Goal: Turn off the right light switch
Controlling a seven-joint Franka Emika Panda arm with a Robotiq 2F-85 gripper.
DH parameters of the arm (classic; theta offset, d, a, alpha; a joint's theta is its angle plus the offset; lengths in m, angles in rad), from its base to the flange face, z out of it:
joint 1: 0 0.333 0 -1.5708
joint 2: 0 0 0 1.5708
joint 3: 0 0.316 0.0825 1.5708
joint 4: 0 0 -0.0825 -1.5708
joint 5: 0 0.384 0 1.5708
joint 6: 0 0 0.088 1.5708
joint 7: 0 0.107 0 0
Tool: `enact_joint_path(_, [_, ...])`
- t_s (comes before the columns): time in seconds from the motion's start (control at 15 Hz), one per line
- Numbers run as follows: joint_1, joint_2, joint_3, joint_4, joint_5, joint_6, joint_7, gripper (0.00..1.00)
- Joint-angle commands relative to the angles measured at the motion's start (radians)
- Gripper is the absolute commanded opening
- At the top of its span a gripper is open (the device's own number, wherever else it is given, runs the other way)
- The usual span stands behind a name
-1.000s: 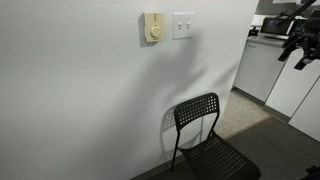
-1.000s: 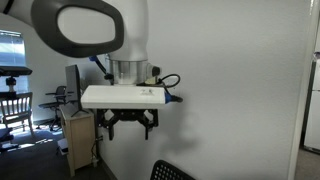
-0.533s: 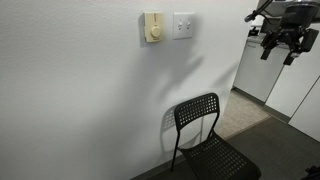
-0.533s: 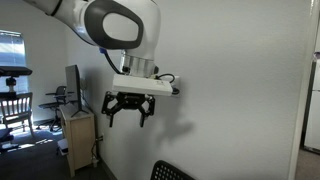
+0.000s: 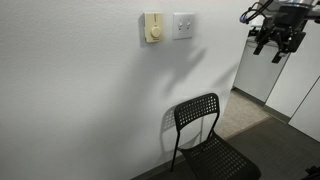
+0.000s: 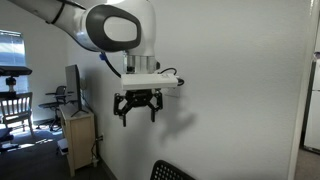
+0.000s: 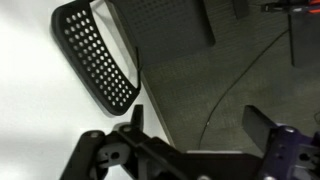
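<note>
The right light switch [image 5: 183,25] is a small white square plate high on the white wall. It sits just right of a cream-yellow plate with a round knob [image 5: 152,28]. My gripper [image 5: 273,41] hangs in the air well to the right of the switch, at about its height and apart from the wall. It also shows in an exterior view [image 6: 137,108], fingers pointing down. In the wrist view the gripper [image 7: 200,120] is open and empty, over the floor. The switch is out of view in the wrist view.
A black perforated chair [image 5: 205,140] stands against the wall below the switches; its back shows in the wrist view [image 7: 95,60]. White cabinets [image 5: 262,68] stand at the right. A desk and shelf unit [image 6: 78,130] stand beyond the arm.
The gripper has risen and moved a little toward the switch side, turning as it went. It stays open and empty.
</note>
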Motion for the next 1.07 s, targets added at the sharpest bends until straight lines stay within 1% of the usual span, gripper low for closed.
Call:
enact_joint_path(0.0, [-0.032,0.013,0.086,-0.025,-0.109,0.188,0.019,1.0])
enact_joint_path(0.27, [-0.016,0.053,0.156,-0.033,-0.216,0.439,0.042,1.0])
enact_joint_path(0.47, [-0.022,0.097,0.195,-0.024,-0.317,0.639,0.078,1.0])
enact_joint_path(0.53, [-0.028,0.117,0.204,-0.01,-0.347,0.683,0.105,1.0])
enact_joint_path(0.6, [-0.03,0.131,0.21,0.01,-0.361,0.655,0.134,1.0])
enact_joint_path(0.67, [-0.011,0.091,0.198,-0.023,-0.324,0.632,0.11,1.0])
enact_joint_path(0.87, [-0.014,0.114,0.205,-0.005,-0.34,0.637,0.131,1.0])
enact_joint_path(1.0, [-0.027,0.119,0.206,-0.007,-0.372,0.655,0.146,1.0])
